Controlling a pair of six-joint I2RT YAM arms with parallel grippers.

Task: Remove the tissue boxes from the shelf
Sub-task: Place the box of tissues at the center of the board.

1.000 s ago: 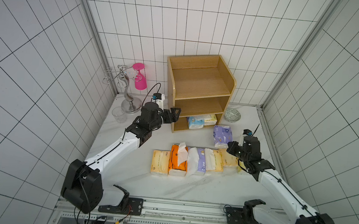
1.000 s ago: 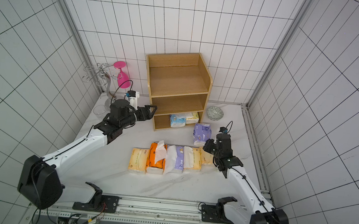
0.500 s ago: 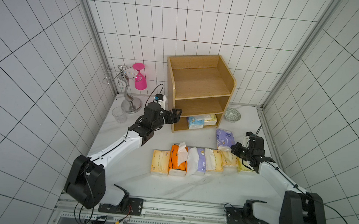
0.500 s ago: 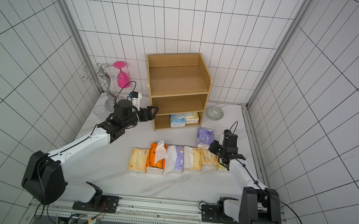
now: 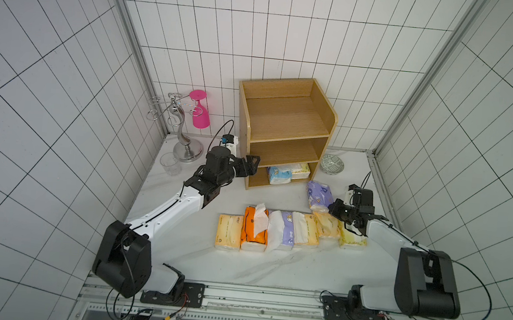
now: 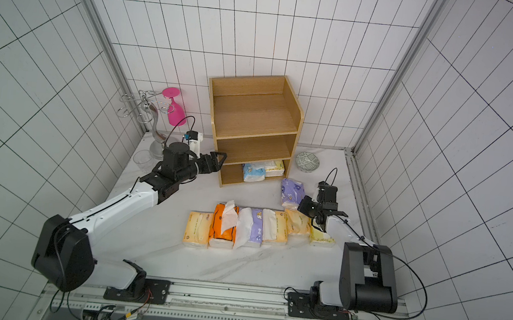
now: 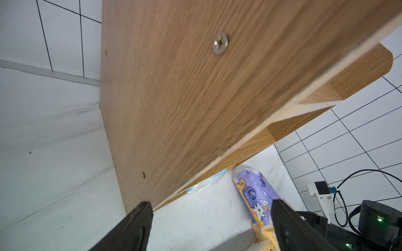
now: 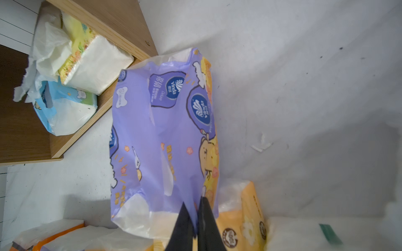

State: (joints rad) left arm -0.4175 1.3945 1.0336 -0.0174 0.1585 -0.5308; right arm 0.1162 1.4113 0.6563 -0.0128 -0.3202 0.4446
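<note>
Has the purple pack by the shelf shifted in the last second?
No, not noticeably: the purple pack still lies just ahead of the shelf's right front corner, right pincer on its near end.

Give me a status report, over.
Left gripper open at shelf side panel. Right gripper shut on purple pack, off the shelf. Blue pack and yellow pack on bottom tier. Nothing blocks them.

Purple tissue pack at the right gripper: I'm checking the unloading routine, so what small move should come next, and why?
Probably open the right gripper and let the purple tissue pack go. It already lies on the table outside the shelf, and the jaws pinch only a fold of its wrapper. A light blue pack and a cream-yellow pack sit on its bottom tier.
</note>
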